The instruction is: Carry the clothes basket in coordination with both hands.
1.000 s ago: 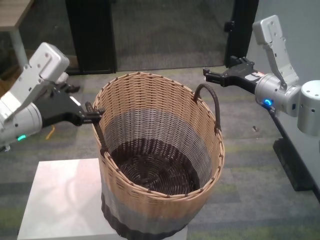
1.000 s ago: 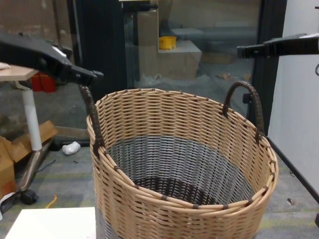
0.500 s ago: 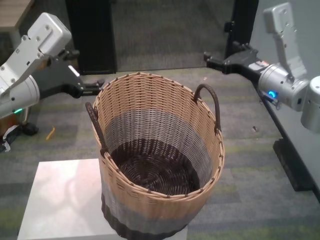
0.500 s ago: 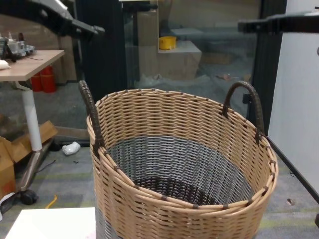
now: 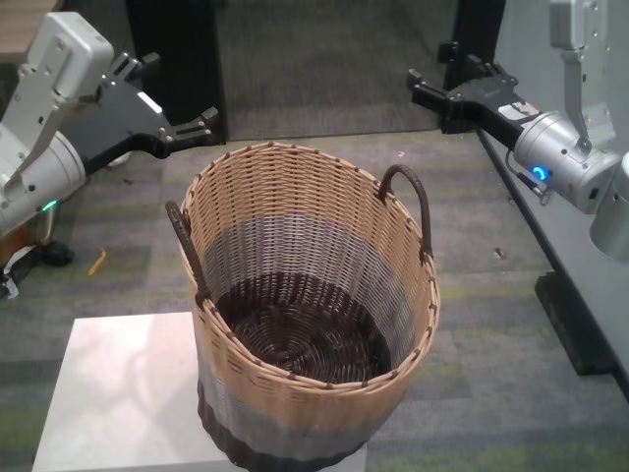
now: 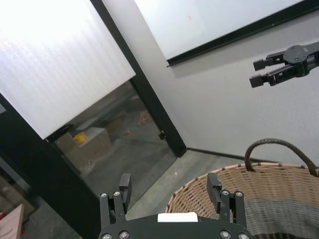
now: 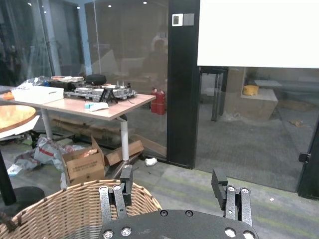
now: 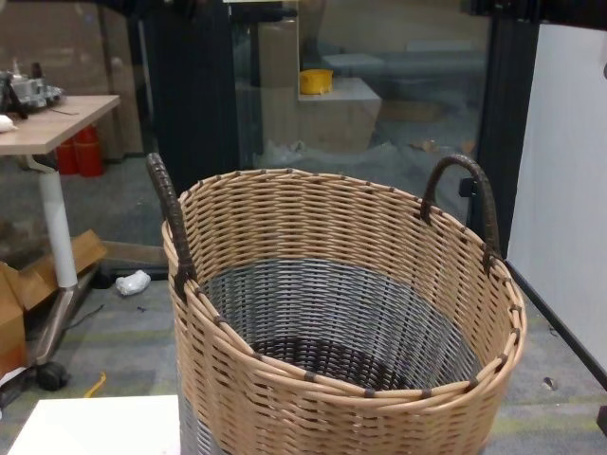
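The clothes basket (image 5: 305, 295) stands upright on a white table (image 5: 118, 393), empty, with dark loop handles on its left (image 5: 185, 246) and right (image 5: 418, 202) rim. My left gripper (image 5: 204, 124) is open and empty, above and beyond the left handle, clear of it. My right gripper (image 5: 417, 85) is open and empty, above and behind the right handle, also clear. In the left wrist view the left gripper (image 6: 169, 186) is spread wide over the basket rim (image 6: 259, 199). In the right wrist view the right gripper (image 7: 172, 183) is spread above the rim (image 7: 75, 209). The chest view shows the basket (image 8: 341, 313) with both handles free.
The basket sits at the white table's right front corner, overhanging carpet floor. A dark doorway (image 5: 177, 59) lies behind. A desk (image 8: 47, 114) with cardboard boxes under it stands at the left. A grey wall panel (image 5: 580, 256) runs along the right.
My left gripper has moved away from the left handle and risen up and back. My right gripper has also risen and moved back. The basket has not moved.
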### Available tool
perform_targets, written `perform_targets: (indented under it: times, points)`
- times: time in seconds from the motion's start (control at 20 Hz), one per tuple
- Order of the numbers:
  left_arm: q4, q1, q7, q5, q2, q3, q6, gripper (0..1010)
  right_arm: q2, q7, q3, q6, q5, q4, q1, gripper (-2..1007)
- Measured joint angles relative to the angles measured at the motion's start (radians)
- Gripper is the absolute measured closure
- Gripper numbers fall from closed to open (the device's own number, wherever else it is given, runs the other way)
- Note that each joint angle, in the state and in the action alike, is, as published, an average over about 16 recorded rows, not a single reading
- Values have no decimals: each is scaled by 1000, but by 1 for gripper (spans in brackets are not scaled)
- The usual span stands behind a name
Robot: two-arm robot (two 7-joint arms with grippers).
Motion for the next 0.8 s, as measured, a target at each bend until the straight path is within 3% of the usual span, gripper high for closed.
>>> perform_targets:
  times: [0.1, 0.8]
  points:
    - [4, 2, 1, -2, -4, -3, -10, 8, -1, 0, 0, -1, 0, 1, 0, 0]
    - [-8, 1, -4, 5, 11, 7, 32, 8, 5, 2, -13, 13, -17, 10, 6, 0]
